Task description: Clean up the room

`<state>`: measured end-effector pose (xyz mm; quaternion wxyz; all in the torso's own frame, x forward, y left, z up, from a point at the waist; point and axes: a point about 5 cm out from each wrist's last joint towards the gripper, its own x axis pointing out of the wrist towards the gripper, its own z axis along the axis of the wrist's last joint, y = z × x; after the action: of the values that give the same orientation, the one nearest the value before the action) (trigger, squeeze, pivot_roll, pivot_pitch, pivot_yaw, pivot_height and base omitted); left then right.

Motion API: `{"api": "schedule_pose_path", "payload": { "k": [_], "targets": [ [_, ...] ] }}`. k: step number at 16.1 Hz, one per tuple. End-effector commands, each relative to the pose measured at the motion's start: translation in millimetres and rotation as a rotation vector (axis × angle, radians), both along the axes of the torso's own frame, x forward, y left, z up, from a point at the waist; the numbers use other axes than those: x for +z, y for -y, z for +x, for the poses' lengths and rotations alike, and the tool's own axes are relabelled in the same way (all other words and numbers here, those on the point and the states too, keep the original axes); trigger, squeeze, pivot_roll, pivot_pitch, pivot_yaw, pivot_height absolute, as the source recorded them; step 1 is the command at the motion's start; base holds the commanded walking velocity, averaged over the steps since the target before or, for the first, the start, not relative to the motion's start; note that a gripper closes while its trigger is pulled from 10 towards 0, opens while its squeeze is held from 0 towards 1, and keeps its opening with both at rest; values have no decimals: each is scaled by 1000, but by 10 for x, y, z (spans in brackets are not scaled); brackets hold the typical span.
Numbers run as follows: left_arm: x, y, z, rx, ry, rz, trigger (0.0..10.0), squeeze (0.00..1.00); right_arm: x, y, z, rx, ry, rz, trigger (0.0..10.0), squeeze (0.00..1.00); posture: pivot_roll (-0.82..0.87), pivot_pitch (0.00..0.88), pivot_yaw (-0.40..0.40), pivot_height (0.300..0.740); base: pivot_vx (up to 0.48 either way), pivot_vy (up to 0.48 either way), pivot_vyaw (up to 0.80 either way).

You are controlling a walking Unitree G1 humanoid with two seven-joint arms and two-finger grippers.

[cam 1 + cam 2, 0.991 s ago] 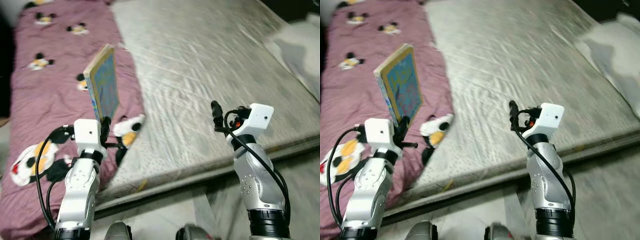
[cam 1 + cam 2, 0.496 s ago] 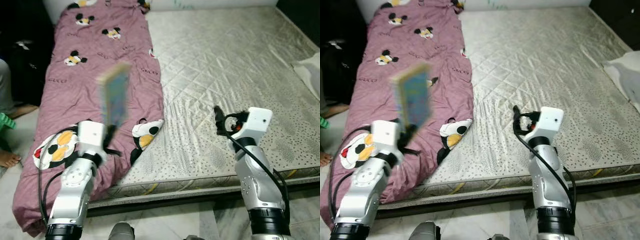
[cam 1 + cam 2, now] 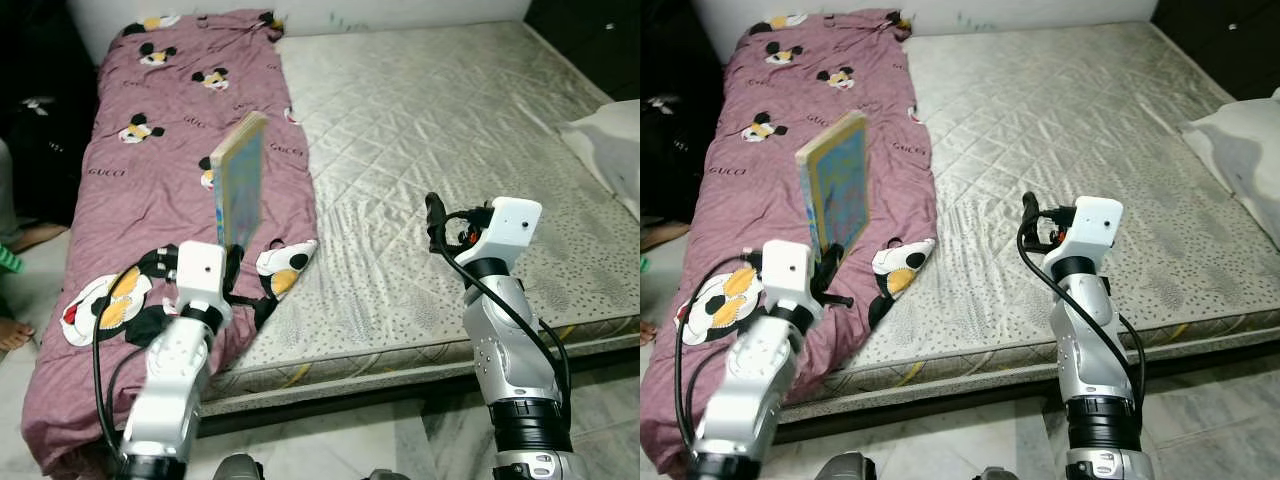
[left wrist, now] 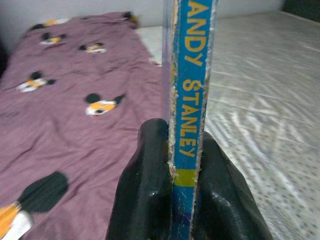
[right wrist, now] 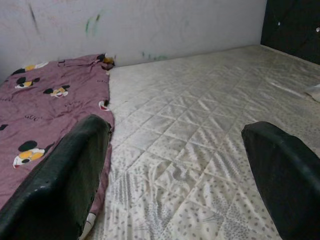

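Observation:
My left gripper (image 3: 233, 258) is shut on the lower edge of a thin blue book (image 3: 238, 178), holding it upright above the mauve blanket (image 3: 150, 170). Along the left wrist view the book's blue spine (image 4: 190, 90) with yellow letters stands clamped between the black fingers (image 4: 147, 195). My right gripper (image 3: 434, 215) stands open over the front part of the bare mattress (image 3: 440, 130) with nothing in it. Its two black fingers (image 5: 60, 175) frame the mattress (image 5: 200, 150) in the right wrist view.
The mauve blanket with cartoon mouse prints covers the left strip of the mattress and hangs over its front edge. A white pillow (image 3: 610, 150) lies at the right edge. A person's foot (image 3: 12, 335) rests on the floor at the far left. Pale tiled floor (image 3: 330, 445) runs along the front.
The camera has pulled back and tilted, so more of the bed shows. The book stays clamped in my left gripper and now stands more upright. The right gripper has risen a little.

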<state>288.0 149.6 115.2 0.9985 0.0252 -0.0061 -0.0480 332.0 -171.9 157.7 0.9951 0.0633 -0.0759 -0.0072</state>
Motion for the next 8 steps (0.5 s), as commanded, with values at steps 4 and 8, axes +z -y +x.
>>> {"api": "schedule_pose_path", "payload": {
  "k": [4, 8],
  "targets": [
    [-27, -205, -123, 196, 22, -47, 10000, 0, -134, -76, -18, 25, -45, 31, 10000, 0, 6, 137, -26, 740, 0, 0, 0],
    [48, -215, -30, 187, 54, -19, 10000, 0, -140, -169, -11, 75, -42, -9, 10000, 0, 4, 135, -21, 740, 0, 0, 0]
  ]
}}
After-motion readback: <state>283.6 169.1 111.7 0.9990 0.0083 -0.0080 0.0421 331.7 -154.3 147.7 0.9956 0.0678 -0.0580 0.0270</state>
